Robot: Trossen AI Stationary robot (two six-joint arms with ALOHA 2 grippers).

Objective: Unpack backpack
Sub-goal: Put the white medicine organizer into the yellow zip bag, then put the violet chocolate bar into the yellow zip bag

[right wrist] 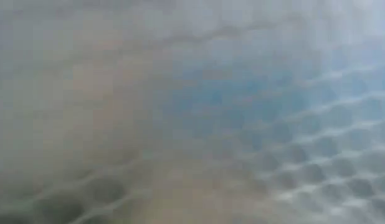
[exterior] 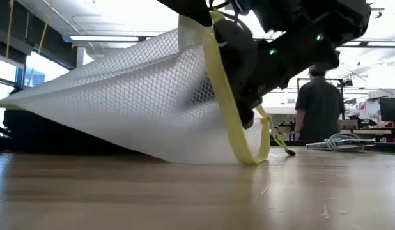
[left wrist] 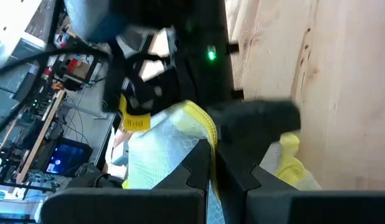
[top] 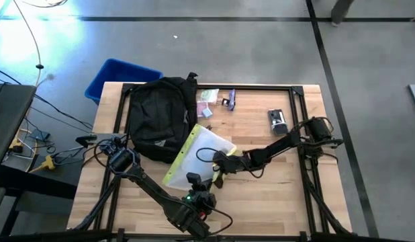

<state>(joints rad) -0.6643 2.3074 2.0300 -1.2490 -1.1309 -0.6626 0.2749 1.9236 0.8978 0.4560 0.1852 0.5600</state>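
Mesh pouch (top: 194, 156) being held open beside the backpack (top: 160, 117): left claw (top: 209, 182) is pinching its yellow edge, right claw (top: 221, 161) is reaching open inside it. Next move, likely: right claw closing on something in the pouch and drawing it out.

A grey concrete floor (top: 261, 47) crossed by dark lines surrounds the light wooden counter (top: 274, 195). A blue bin (top: 117, 75) stands on the floor off the counter's far left corner, with cables (top: 33, 134) trailing beside the left edge. In the low view, ceiling strip lights (exterior: 108, 38) glow, a window (exterior: 38, 70) brightens the left, and a person (exterior: 319, 105) stands beyond.
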